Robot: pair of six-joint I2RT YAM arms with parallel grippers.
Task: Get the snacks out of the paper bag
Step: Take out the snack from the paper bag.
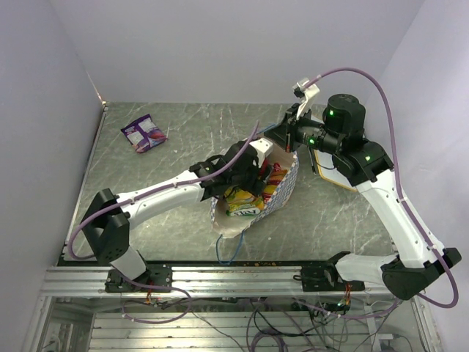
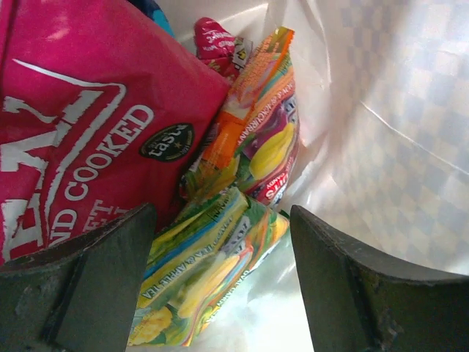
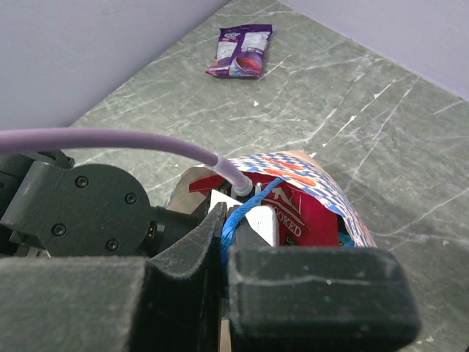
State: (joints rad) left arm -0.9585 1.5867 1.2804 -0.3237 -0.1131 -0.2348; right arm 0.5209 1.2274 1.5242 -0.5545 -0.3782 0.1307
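Now your left gripper is inside the paper bag, jaws spread apart. A yellow-green packet lies between them, contact unclear, with a pink packet just beside it. Your right gripper is clamped on the blue string handle. The bag lies mid-table. One purple packet sits out at far left, well apart.

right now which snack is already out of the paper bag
The purple packet, alone on the tabletop at far left; the others sit inside the paper bag.
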